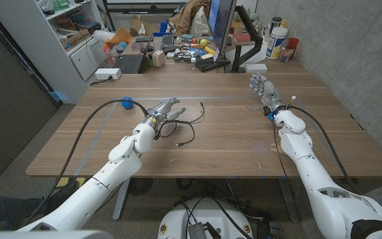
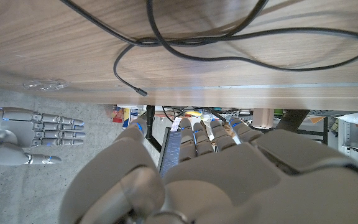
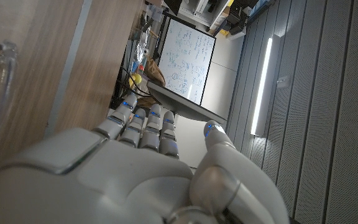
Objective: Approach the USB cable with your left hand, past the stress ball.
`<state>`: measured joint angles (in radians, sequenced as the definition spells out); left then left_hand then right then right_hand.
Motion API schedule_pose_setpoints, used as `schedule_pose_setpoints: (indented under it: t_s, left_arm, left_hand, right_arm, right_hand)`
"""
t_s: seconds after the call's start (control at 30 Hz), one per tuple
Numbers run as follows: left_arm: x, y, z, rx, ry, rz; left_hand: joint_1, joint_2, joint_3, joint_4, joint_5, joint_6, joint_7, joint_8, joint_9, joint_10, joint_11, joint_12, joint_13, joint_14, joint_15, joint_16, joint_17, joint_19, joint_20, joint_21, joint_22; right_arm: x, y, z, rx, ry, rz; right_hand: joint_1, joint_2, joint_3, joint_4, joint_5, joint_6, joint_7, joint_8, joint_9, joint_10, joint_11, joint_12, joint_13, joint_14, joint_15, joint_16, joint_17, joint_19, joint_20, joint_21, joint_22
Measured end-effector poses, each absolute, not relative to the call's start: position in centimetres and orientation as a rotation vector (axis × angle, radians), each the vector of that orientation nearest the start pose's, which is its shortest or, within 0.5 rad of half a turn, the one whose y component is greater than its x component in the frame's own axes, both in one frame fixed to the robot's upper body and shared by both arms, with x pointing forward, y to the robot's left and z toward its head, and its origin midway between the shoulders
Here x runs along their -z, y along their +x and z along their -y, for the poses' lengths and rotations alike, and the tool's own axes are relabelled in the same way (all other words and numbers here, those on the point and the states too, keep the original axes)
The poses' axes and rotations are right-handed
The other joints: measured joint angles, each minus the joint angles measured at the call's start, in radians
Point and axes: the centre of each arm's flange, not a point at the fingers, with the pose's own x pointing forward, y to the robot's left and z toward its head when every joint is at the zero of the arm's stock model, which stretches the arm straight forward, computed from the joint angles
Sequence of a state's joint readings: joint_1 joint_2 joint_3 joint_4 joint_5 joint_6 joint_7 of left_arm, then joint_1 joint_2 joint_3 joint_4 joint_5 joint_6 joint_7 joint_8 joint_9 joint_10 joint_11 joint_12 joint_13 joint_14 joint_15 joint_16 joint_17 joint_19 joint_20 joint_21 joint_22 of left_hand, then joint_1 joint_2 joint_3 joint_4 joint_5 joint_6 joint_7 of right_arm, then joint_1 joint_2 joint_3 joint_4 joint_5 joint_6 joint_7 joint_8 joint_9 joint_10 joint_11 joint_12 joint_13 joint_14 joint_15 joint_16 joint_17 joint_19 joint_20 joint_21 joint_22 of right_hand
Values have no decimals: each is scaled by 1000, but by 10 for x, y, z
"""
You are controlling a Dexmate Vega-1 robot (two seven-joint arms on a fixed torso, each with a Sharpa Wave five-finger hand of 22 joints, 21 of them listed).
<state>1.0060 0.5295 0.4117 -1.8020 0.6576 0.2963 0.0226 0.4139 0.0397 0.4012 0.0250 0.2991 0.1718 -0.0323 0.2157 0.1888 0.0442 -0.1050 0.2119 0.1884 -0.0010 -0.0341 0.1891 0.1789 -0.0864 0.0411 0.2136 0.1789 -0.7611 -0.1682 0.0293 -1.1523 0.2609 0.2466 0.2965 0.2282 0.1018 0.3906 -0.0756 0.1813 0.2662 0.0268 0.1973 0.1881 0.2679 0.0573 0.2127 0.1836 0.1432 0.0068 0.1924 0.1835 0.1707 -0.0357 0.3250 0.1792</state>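
A thin black USB cable [image 1: 190, 121] lies in loose loops near the middle of the wooden table [image 1: 231, 143], its grain running across. The tangle stretches mostly side to side, one free end [image 2: 141, 92] curling toward the left hand [image 1: 165, 109]. That hand, smooth grey plastic, hovers just beside the cable with fingers extended and apart, holding nothing. A small blue stress ball [image 1: 127, 103] sits behind it to the left. The right hand [image 1: 262, 88] stands well apart, fingers spread, empty.
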Motion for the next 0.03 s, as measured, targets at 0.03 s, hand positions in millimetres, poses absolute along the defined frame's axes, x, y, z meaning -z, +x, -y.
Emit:
schedule_pose_setpoints:
  t_s: [0.03]
  left_arm:
    - [34,594,-209,-108,1194,517]
  left_hand:
    - [0,0,0,0,0,0,0,0,0,0,0,0,0,0,0,0,0,0,0,0,0]
  right_arm:
    - [-8,673,297,-199,30,664]
  right_hand:
    - [0,0,0,0,0,0,0,0,0,0,0,0,0,0,0,0,0,0,0,0,0]
